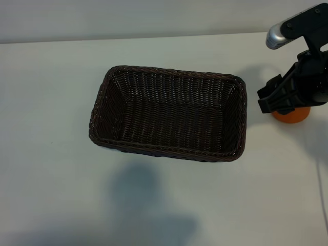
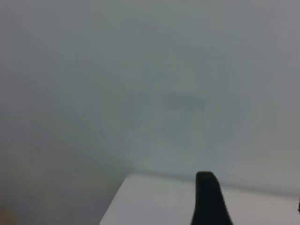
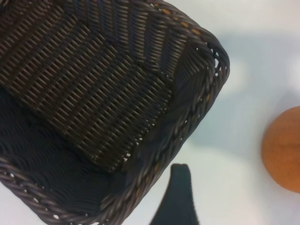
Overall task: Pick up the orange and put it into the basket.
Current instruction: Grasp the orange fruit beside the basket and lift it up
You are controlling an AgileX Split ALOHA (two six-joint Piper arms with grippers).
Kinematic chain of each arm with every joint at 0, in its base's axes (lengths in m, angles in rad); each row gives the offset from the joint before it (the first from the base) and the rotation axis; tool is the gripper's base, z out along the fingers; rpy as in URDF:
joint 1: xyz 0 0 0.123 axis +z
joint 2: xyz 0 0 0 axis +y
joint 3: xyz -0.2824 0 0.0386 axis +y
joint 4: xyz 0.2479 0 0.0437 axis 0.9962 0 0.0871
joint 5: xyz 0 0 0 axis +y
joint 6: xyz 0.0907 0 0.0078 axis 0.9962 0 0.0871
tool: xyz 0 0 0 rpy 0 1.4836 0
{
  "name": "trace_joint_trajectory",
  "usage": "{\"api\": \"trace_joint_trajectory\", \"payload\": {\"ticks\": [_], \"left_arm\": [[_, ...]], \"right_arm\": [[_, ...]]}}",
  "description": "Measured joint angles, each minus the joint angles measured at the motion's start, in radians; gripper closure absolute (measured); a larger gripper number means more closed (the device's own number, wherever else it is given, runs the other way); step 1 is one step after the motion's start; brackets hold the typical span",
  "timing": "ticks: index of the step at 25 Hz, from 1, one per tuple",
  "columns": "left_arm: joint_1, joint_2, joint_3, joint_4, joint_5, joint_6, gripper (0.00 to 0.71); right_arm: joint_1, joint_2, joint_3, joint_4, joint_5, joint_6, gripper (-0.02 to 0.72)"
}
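Orange (image 1: 291,116): a round bright-orange fruit resting on the tabletop (image 1: 51,102), outside the basket and just beyond its right-hand short wall in the exterior view; only its lower part shows there, the rest hidden under the right arm's black housing. In the right wrist view the orange (image 3: 283,149) lies cut off at the picture's edge, apart from the basket's corner.

Basket (image 1: 97,110): a rectangular dark-brown wicker container with rounded corners, sloping sides and a braided rim, standing upright on the tabletop left of the orange; its woven floor is in plain sight. The right wrist view shows one corner of the basket (image 3: 206,101) close up.

Right end effector (image 1: 277,95): poised above the tabletop beside the orange, between it and the basket's right wall; fingers spread apart, nothing between them. One dark fingertip (image 3: 178,197) shows in the right wrist view, over bare tabletop between the basket's corner and the orange.

Left end effector: outside the exterior view; spread open. Its own wrist view shows one dark fingertip (image 2: 210,199) before a pale corner of the tabletop (image 2: 154,201) and a blank grey background, with neither orange nor basket in sight.

Tabletop: a plain pale surface; a soft shadow (image 1: 141,197) lies on it on the near side of the basket.
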Motion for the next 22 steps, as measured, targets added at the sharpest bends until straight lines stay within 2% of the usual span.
{"api": "trace_joint_trajectory", "payload": {"ticks": [9,11,13,15,17,22], "left_arm": [[-0.002,-0.018,0.000,-0.226,0.072,0.048,0.230],[-0.021,-0.018,0.000,-0.277,0.100,0.093,0.230],[-0.061,-0.023,0.000,-0.323,0.128,0.136,0.230],[-0.115,-0.031,0.000,-0.323,0.173,0.171,0.230],[-0.148,-0.055,0.000,-0.304,0.232,0.181,0.230],[-0.161,-0.169,0.000,-0.241,0.337,0.192,0.229]], "right_arm": [[0.000,0.000,0.000,0.001,0.000,0.000,0.109],[0.000,0.000,0.000,0.001,0.000,0.000,0.109],[0.000,0.000,0.000,0.001,0.000,0.000,0.109],[0.000,0.000,0.000,0.001,0.000,0.000,0.109],[0.000,0.000,0.000,0.001,0.000,0.000,0.109],[0.000,0.000,0.000,0.001,-0.002,0.000,0.109]]}}
